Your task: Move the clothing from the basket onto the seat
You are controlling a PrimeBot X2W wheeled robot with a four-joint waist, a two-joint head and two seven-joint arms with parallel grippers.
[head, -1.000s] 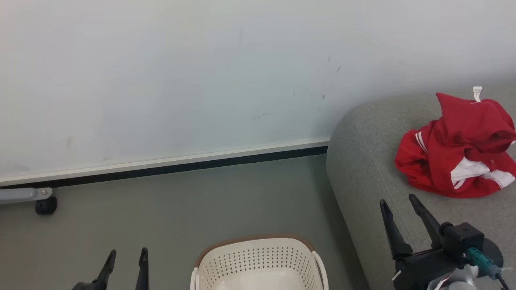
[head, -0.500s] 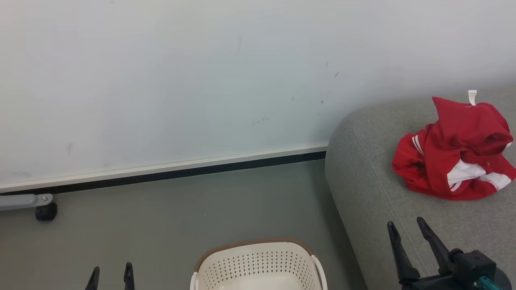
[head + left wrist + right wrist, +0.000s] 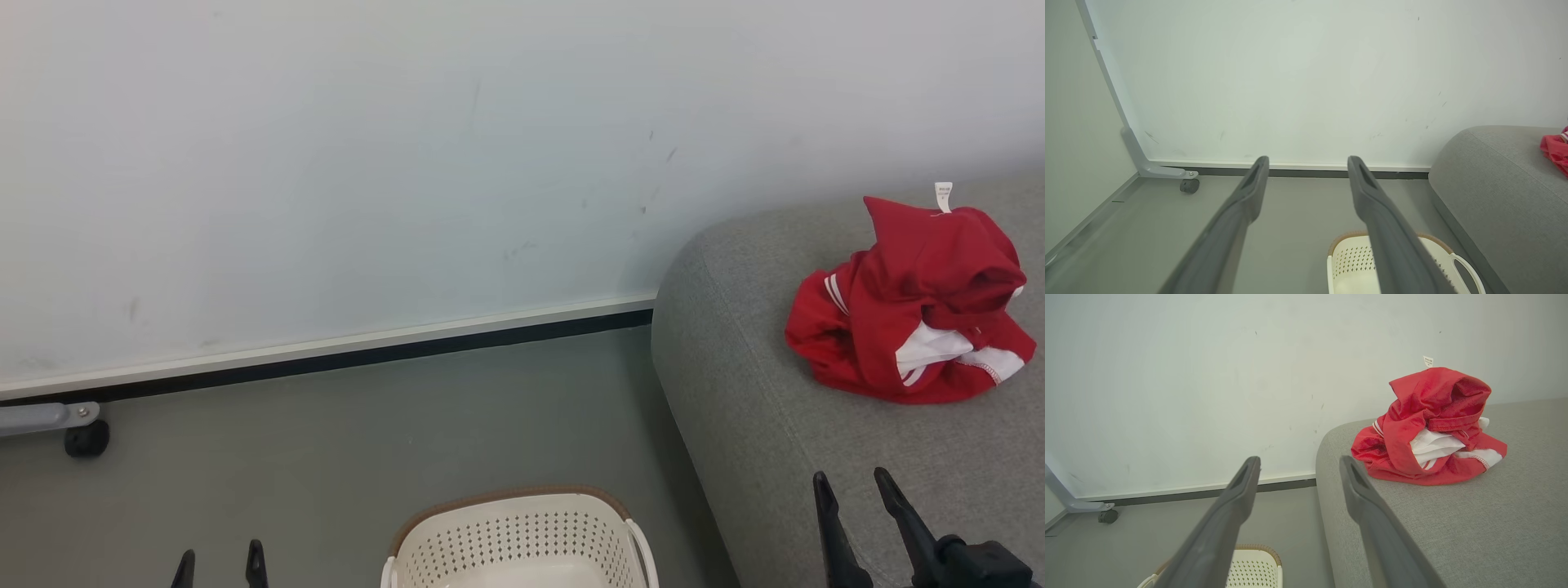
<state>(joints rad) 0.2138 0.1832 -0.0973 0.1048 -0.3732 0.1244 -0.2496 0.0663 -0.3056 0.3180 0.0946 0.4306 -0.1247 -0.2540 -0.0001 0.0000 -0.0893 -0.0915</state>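
Head view, clothing (image 3: 906,327) heaped on seat (image 3: 735,367), label (image 3: 944,196) pointing up, basket (image 3: 514,531) upright

Bright, even, diffuse light. Faint shadow on floor (image 3: 408,457) along seat (image 3: 751,457) base. Head view sharp. Wrist views: wide-angle stretch twd edges, near fingers (image 3: 1237,216) sl. soft.

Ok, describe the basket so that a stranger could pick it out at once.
Find the big grey sofa by the pale wall. On the floor beside its rounded arm stands the basket. It is the one cream, hole-dotted tub with a brown rim, unlike the red clothing heaped on the sofa.
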